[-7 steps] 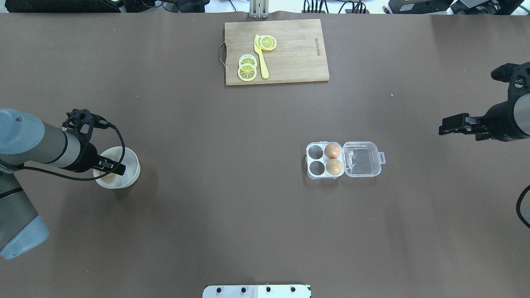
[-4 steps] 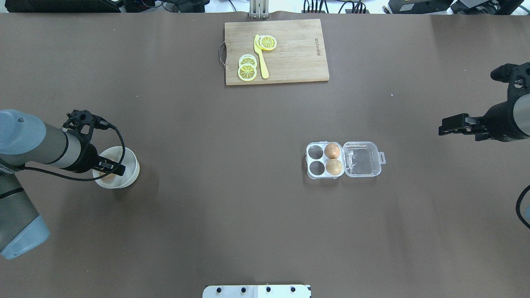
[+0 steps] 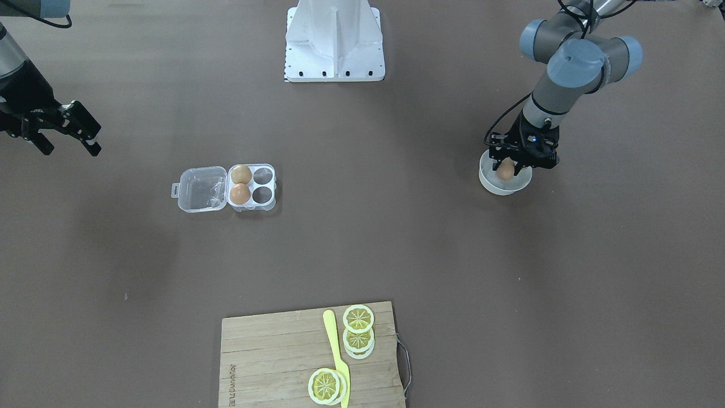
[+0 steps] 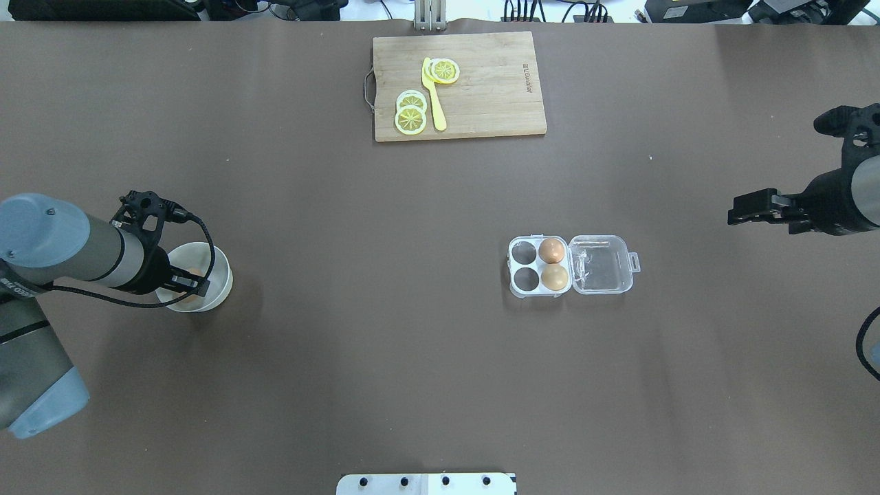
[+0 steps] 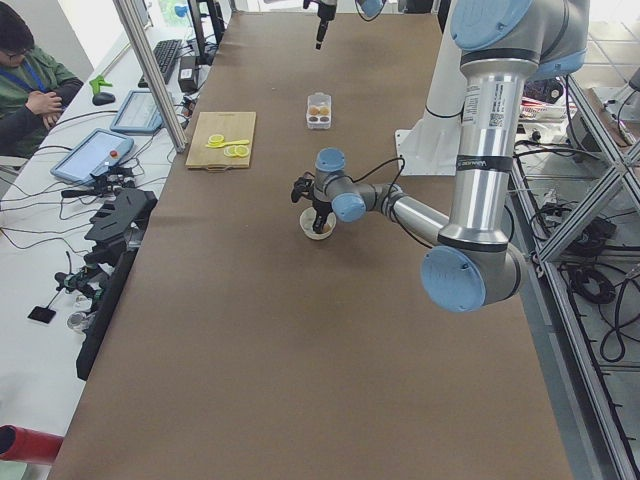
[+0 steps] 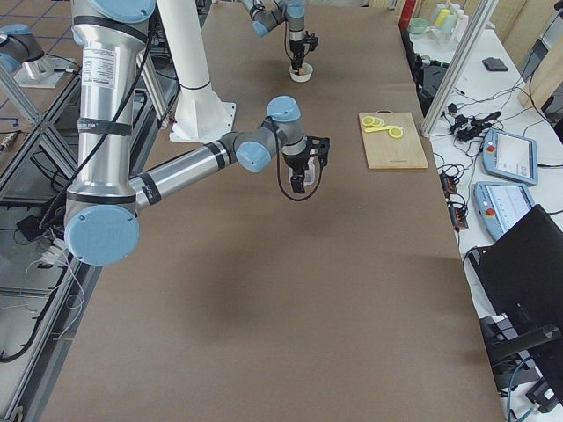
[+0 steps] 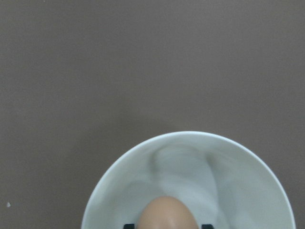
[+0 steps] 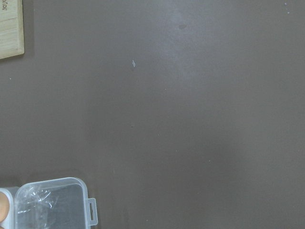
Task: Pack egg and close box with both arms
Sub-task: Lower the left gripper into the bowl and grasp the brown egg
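My left gripper (image 3: 507, 171) is shut on a light-brown egg (image 3: 506, 169) and holds it in the round white bowl (image 3: 488, 182), at the table's left in the overhead view (image 4: 194, 280). The left wrist view shows the egg (image 7: 167, 213) between the fingertips in the bowl (image 7: 190, 164). The clear box (image 4: 529, 266) lies open right of centre, its lid (image 4: 601, 265) flat to the right. Two eggs (image 4: 551, 250) (image 4: 554, 277) fill the cells by the hinge; the other two cells are empty. My right gripper (image 3: 69, 147) is open and empty, far right of the box.
A wooden cutting board (image 4: 481, 86) with lemon slices (image 4: 410, 113) and a yellow knife (image 4: 433, 96) lies at the far middle. The white pedestal (image 3: 335, 39) stands at the robot's side. The right wrist view shows the box lid (image 8: 52, 202) and brown table.
My left gripper has moved down and closed on the egg in the bowl, and the arm has shifted slightly. The right arm and the box have not moved.
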`<state>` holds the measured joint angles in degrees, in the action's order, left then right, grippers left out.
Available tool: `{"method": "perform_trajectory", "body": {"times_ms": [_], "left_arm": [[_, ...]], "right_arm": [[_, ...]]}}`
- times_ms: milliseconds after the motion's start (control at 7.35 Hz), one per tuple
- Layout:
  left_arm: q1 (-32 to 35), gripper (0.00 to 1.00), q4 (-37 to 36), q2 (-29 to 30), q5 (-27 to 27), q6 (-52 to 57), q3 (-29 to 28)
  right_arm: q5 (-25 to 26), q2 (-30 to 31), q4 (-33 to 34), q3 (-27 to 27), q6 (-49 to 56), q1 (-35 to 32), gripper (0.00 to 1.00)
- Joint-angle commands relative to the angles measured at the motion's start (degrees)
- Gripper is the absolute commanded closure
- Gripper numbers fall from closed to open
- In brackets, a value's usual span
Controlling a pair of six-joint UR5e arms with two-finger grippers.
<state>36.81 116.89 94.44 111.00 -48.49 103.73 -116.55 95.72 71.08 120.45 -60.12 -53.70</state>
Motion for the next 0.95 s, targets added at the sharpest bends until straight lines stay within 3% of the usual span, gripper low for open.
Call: {"method": "perform_trajectory", "body": {"times_ms": [0, 136, 272, 816], "left_arm": [[-0.2, 0.75, 0.0, 0.0, -0.1, -0.2, 0.3], [-0.1, 0.93, 0.0, 0.0, -0.1, -0.2, 1.0], [0.2, 1.0, 0.0, -0.6, 0.0, -0.2, 3.2], [0.7, 1.0, 2.8, 1.1, 0.7, 0.3, 6.1]], "right_arm": [[0.0, 0.1, -0.1, 0.0, 0.0, 0.0, 0.01], [0.0, 0.2, -0.2, 0.0, 0.0, 0.0, 0.01], [-0.1, 0.2, -0.2, 0.0, 0.0, 0.0, 0.01], [-0.1, 0.1, -0.4, 0.0, 0.0, 0.0, 0.01]]}}
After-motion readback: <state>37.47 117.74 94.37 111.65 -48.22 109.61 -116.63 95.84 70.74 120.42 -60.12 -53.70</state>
